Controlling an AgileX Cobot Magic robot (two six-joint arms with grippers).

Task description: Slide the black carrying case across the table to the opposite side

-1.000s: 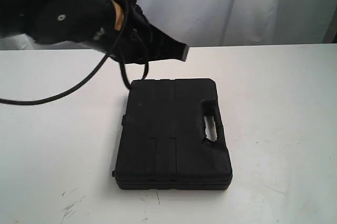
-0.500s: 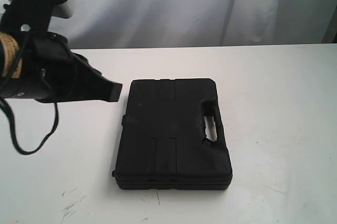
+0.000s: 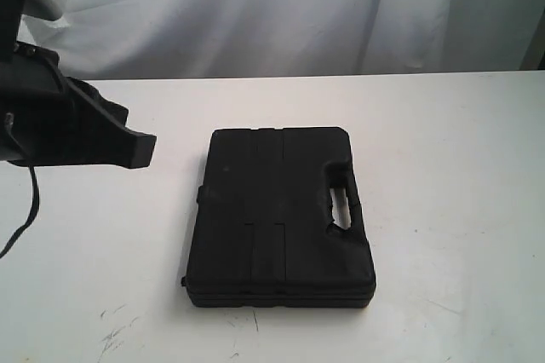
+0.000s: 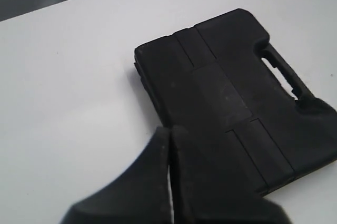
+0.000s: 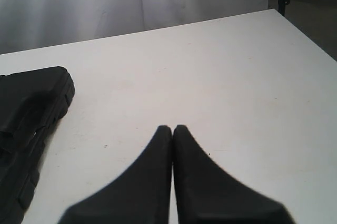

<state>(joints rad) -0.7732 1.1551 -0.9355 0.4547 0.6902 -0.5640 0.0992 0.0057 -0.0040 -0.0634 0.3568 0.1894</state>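
Flat and closed in the middle of the exterior frame: a black moulded-plastic carrying case (image 3: pixel 281 214), resting on a wide white tabletop (image 3: pixel 451 141). Carries its oblong handle cut-out (image 3: pixel 342 206) along the right edge, nearer the upper right corner. Sits about on the frame's centre line, with bare white surface on every side. Faint dark scratches (image 3: pixel 115 329) at the lower left of the frame, in front of the case. Pale draped cloth (image 3: pixel 298 5) across the top of the frame, behind the far table edge.

At the left edge of the exterior frame, the black left gripper (image 3: pixel 141 150), pointing right toward the case. Stands apart from the case's left side, not touching it. In the left wrist view, pressed almost together, only a hairline slit between the two fingers (image 4: pixel 152 155), nothing held. Same view: the case (image 4: pixel 226 92) lying diagonally across the frame beyond the tips.

In the right wrist view, the black right gripper (image 5: pixel 172 128) at the bottom centre, fingers meeting tip to tip, empty. Points over bare tabletop, with one corner of the case (image 5: pixel 31 103) at the left edge of that frame, well apart from the tips.
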